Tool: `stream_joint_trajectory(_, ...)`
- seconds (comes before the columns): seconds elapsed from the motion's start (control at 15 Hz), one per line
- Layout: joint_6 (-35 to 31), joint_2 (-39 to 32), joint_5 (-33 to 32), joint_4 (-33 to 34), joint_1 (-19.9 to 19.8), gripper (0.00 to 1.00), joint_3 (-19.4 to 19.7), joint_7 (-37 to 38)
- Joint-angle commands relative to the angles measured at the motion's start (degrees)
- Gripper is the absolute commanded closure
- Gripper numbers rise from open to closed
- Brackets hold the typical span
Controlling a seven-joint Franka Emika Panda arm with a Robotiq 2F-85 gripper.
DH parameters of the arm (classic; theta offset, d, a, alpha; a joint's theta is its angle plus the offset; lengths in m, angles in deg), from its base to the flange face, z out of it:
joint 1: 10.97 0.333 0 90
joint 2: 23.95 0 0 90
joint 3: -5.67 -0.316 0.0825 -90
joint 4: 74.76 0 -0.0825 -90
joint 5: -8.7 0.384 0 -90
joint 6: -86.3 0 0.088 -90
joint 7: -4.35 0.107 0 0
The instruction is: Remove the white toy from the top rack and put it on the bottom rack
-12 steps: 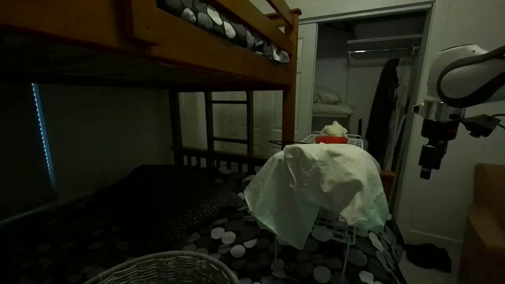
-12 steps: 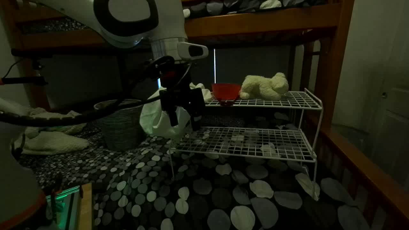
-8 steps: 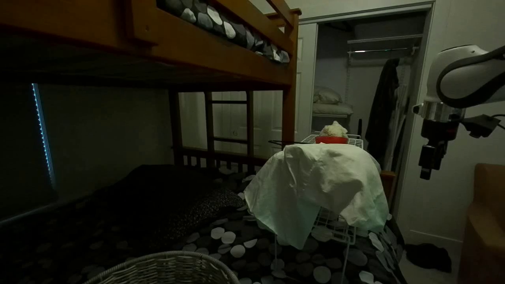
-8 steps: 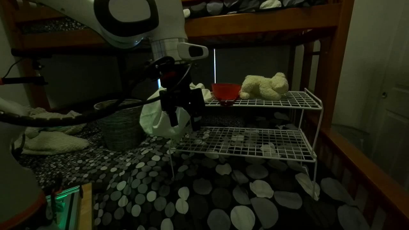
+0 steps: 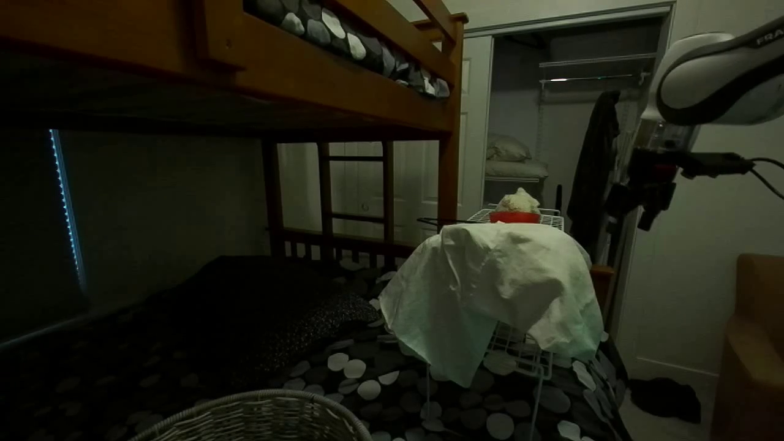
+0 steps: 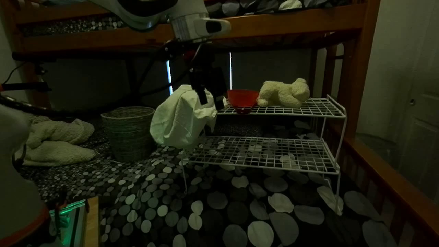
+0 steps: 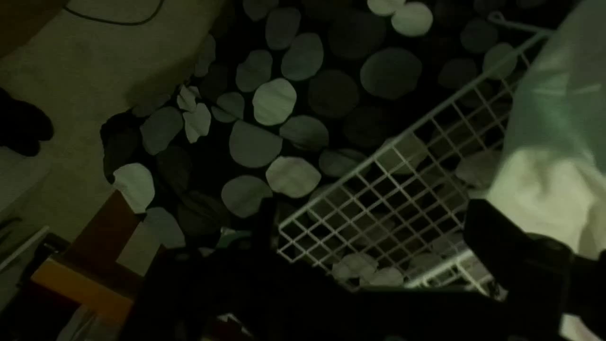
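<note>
1. Blanket (image 6: 55, 152), pale & fluffy, heaped on the dotted bedspread (image 6: 196, 221) at far L in an exterior view; its L edge is hidden by the arm base (image 6: 20, 199).
2. Wood strip (image 6: 91, 219), low in the L corner, w/ a green-lit fixture (image 6: 70, 212) just beside it; too dark for details.
3. Wicker basket (image 6: 128, 137), upright on the bedspread, R of blanket.
4. White cloth (image 6: 178, 120), draped over the L end of the top rack (image 6: 320, 107), hanging to abt. the level of the bottom rack (image 6: 264, 152).
5. Gripper (image 6: 211, 104), black, pointing down w/ a slight tilt. Jaws wide apart, bedspread showing thru the gap in the wrist view; holds nothing. It overlaps the cloth here, but in an exterior view the gripper (image 5: 629, 225) shows apart from it.
6. Red bowl (image 6: 241, 99), upright on the top rack, btwn cloth & white toy (image 6: 283, 93).
7. White toy: plush, 4-legged, belly down, head to R. It's on the top rack in both exterior views, immed. R of bowl here; can't tell if the two touch. In an exterior view the white toy (image 5: 519, 199) is partly hidden by the bowl.
8. Top rack: white wire mesh, its R half under the toy; bottom rack is the same mesh, directly below.
9. Bed rail (image 6: 394, 178), wood, running along the R side, lower than the top rack.
10. Door (image 6: 422, 137), pale, w/ a small knob, far R.
</note>
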Motion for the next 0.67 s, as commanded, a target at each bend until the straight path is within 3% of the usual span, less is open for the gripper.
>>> stream_joint_trajectory(0.0, 0.83, -4.88, 2.72, 10.30, -1.65, 0.00, -0.40, 7.62)
stream_joint_trajectory(0.33, -2.08, -15.78, 5.72, 23.25, -4.22, 0.00, 1.32, 16.70)
stream_joint_trajectory(0.53, -8.18, -18.26, 7.00, 23.99, -5.15, 0.00, 0.83, 23.92)
stream_joint_trajectory(0.6, -5.28, -16.78, 5.85, 23.59, -4.70, 0.00, 1.09, 19.74)
